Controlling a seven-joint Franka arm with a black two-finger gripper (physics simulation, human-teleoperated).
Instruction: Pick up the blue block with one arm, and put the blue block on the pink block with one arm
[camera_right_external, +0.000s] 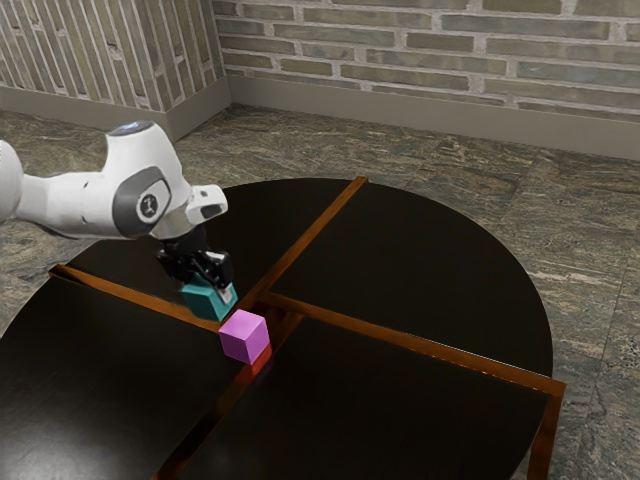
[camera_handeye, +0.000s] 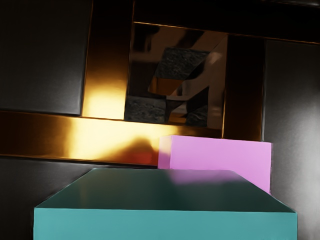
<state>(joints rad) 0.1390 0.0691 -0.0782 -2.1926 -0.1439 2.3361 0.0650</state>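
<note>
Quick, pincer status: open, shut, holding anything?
Pincer: shut on the teal-blue cube block, close beside the pink cube block.

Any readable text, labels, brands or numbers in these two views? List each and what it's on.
No readable text in either view.
blue block: plain faces, no label.
pink block: plain faces, no label.
grey joint cap on the arm: one small dark emblem, too small to read.
table and brick wall: no signs or numbers.
</note>
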